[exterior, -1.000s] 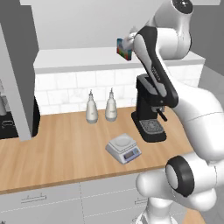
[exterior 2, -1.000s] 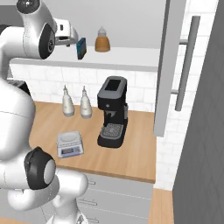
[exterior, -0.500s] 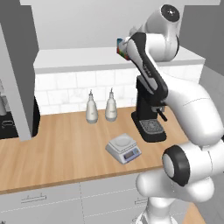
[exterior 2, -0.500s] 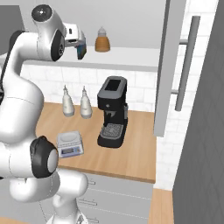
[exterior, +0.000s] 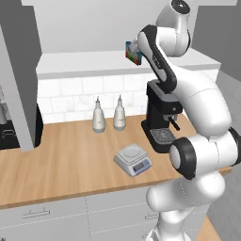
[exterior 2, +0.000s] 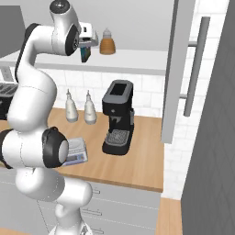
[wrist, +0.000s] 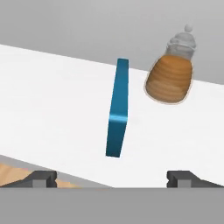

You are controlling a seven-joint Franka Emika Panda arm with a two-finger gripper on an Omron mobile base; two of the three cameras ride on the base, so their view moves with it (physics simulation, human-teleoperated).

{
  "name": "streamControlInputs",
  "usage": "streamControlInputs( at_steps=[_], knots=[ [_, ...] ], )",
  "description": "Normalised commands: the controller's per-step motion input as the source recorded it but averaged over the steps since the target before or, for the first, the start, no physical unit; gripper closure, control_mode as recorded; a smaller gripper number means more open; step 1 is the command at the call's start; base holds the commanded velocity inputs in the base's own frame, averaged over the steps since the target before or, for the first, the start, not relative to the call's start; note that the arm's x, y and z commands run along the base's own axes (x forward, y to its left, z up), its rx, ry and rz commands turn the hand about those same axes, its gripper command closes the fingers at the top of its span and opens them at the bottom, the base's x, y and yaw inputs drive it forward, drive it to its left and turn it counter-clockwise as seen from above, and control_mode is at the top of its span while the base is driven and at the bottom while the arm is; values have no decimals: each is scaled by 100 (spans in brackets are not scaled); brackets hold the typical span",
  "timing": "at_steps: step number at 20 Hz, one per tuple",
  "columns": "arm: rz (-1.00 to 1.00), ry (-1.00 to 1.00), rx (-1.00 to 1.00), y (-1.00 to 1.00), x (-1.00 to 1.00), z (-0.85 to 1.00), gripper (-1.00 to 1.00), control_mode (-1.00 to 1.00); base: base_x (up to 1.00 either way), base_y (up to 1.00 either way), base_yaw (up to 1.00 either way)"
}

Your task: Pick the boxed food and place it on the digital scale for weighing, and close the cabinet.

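Box (wrist: 117,109) on edge on cabinet shelf (wrist: 52,100); gripper (wrist: 112,177) wide, holding nothing.
You risk tipping it toward the jar (wrist: 169,78) if one finger strikes first.

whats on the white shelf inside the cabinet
On the white shelf stand the boxed food, on edge, and beside it an amber jar with a pale lid. The arm covers part of the shelf in the left base view.

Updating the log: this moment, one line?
phase: approach | boxed food: on shelf, ungripped | jaws: open | digital scale: bare | cabinet: open
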Motion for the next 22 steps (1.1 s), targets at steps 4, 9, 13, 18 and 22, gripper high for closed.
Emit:
streamControlInputs(
  at_steps=[4,9,13,18,22],
  knots=[
    [0,-3,0,0,21,-7,-100,-100,0,0,0],
    [0,-9,0,3,5,-24,-100,-100,0,0,0],
    [0,-8,0,3,7,-21,-100,-100,0,0,0],
    [0,-5,0,11,11,-10,-100,-100,0,0,0],
    [0,0,0,10,25,-1,-100,-100,0,0,0]
  ],
)
